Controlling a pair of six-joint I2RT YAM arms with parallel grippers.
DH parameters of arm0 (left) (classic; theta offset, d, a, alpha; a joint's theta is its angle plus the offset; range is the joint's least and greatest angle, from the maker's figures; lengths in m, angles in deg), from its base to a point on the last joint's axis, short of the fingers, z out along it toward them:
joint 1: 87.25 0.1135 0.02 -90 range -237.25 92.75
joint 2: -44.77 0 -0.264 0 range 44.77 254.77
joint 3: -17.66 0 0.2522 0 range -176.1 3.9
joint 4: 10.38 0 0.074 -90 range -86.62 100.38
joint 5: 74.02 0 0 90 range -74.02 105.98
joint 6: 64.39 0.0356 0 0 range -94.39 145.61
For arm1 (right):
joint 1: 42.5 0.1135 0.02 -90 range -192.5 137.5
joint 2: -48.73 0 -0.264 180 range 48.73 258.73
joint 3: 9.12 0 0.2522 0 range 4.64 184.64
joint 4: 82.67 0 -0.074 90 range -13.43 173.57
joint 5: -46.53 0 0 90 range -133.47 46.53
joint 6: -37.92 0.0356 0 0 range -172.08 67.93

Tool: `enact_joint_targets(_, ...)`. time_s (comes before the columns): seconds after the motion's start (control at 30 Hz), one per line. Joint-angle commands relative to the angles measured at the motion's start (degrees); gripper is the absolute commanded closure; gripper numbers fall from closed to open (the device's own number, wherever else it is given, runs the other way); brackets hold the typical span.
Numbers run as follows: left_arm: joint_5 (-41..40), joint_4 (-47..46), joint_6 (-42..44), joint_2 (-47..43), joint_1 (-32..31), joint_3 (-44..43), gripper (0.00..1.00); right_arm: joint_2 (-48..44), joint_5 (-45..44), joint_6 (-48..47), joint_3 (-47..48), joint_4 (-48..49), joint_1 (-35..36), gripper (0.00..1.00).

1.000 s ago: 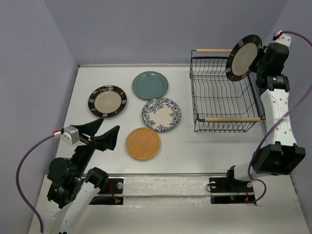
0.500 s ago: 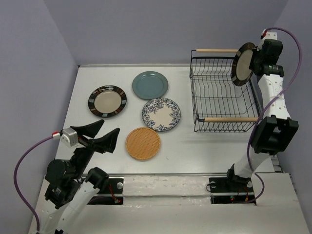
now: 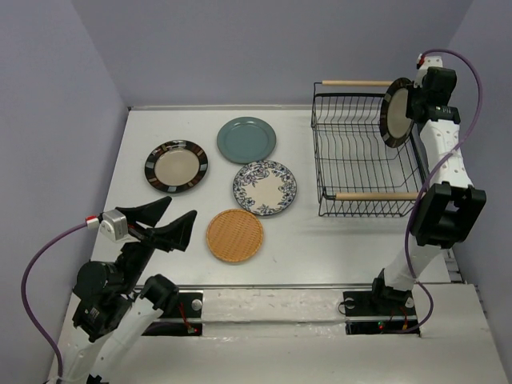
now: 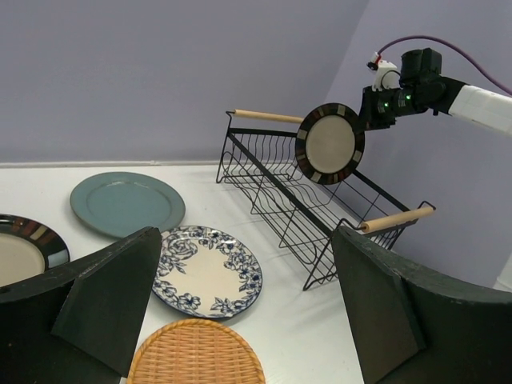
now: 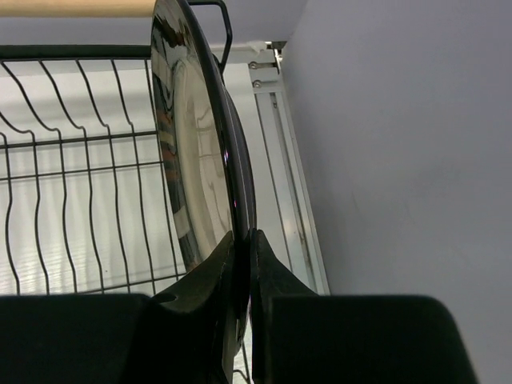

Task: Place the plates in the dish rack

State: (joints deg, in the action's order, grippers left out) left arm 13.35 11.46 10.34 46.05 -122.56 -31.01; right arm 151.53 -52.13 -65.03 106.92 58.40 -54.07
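1. Top external view:
   - The right gripper (image 3: 410, 107) is clamping one striped plate (image 3: 398, 114) by its rim, holding it nearly on edge over the far right corner of the dish rack (image 3: 314, 152); this looks like the first plate going in.
   - No plate is showing inside the rack yet, so I am judging the task as barely begun.
   - Four plates are lying flat on the table (image 3: 144, 128), left of the rack, with the teal and floral ones touching at their rims: the second striped plate (image 3: 176, 166), the teal plate (image 3: 246, 140), the floral plate (image 3: 265, 187) and the woven plate (image 3: 235, 235).
   - The left gripper (image 3: 179, 210) is hanging spread wide and holding nothing, near the woven plate but not touching it.
   - The far wooden handle (image 3: 350, 82) is sitting just beside the held plate and could be catching its rim on the way down.

2. Left wrist view:
   - Both of this gripper's fingers (image 4: 112, 292) are framing the scene with a broad gap between them and nothing in it.
   - The held plate is facing this camera, raised at the rack's far end; its lower edge is overlapping the top wires, but I cannot tell whether it is touching them.
   - Nothing is standing between the table plates and the rack.

3. Right wrist view:
   - The fingers are pinching the plate's rim tightly, one on each face.
   - The plate is showing edge-on above the wavy divider wires (image 5: 80, 168); whether it is lining up with a slot I cannot tell.
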Motion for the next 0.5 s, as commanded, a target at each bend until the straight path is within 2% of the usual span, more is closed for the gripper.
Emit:
enact_joint_targets(0.0,-1.1,-1.5,0.9,0.1,-0.6,-0.4,0.01,-1.2,-3.6,-2.6,5.5,13.0,-0.1,0.93)
enact_joint_targets(0.47,-1.1,-1.7,0.9,0.2,-0.9,-0.4,0.01,-0.7,-2.9,0.2,-1.8,13.8,-0.1,0.93)
